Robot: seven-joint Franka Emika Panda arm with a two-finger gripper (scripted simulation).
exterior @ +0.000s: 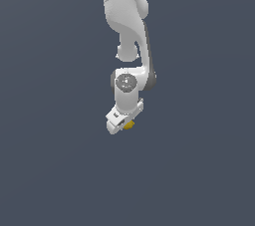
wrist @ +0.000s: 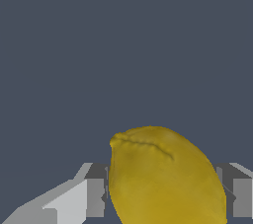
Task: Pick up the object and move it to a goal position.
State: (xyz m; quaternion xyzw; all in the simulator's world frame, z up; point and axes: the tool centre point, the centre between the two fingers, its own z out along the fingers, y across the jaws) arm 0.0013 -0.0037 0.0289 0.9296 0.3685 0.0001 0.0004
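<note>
The object (exterior: 129, 125) is a yellow lemon-like fruit. In the exterior view it peeks out beside the white gripper (exterior: 121, 124) at the end of the arm. In the wrist view the object (wrist: 163, 178) fills the space between the two fingers (wrist: 89, 196), which press on its sides. The gripper is shut on the object. Most of the fruit is hidden behind the gripper in the exterior view.
The white arm (exterior: 130, 31) hangs down from the top of the exterior view. A plain dark grey-blue background (exterior: 50, 120) surrounds it. No other objects show.
</note>
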